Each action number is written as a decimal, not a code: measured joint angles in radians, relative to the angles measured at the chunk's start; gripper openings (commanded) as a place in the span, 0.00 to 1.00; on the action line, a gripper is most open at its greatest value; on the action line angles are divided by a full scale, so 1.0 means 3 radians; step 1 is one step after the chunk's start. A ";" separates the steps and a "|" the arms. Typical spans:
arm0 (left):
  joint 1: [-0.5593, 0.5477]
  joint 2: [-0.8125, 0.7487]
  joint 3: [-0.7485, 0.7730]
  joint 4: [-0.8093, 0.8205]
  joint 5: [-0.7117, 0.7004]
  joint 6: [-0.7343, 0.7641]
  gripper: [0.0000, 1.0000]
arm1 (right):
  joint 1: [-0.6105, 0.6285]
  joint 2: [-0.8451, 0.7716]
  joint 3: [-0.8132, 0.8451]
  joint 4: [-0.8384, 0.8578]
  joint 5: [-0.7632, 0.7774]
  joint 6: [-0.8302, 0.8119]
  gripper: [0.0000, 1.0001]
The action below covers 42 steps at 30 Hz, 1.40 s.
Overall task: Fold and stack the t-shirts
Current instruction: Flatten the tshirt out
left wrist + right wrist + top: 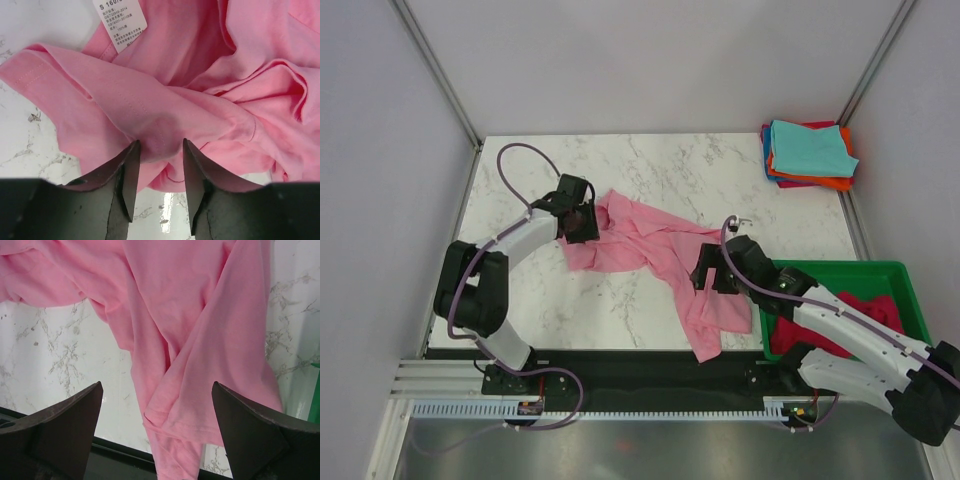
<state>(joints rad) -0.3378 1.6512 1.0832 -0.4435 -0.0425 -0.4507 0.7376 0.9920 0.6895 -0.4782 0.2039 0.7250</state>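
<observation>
A light pink t-shirt [650, 245] lies crumpled and stretched across the marble table, from the left middle to the front edge, where its end hangs over. My left gripper [582, 225] is at the shirt's upper left end. In the left wrist view my left gripper [160, 142] has its jaws drawn close on a bunched fold of the pink cloth [200, 75], near the white size label [120, 22]. My right gripper [713, 278] hovers over the shirt's lower part. In the right wrist view my right gripper [157, 385] is wide open above the cloth [200, 315].
A folded stack [808, 152] with teal on top, then orange, blue and red, sits at the table's back right corner. A green bin [880, 270] at the front right holds a red shirt [865, 305]. The black front table edge [120, 450] lies just below my right gripper.
</observation>
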 measured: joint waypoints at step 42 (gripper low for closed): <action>0.0526 -0.2514 -0.0708 -0.0323 -0.0369 0.0214 0.02 | 0.0426 0.1653 0.0136 0.1111 -0.0407 0.0102 0.95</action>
<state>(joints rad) -0.1799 0.8970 0.8707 -0.5404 -0.1532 -0.3866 0.8654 1.4879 0.7303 -0.1448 0.0818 0.7555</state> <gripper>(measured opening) 0.033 0.962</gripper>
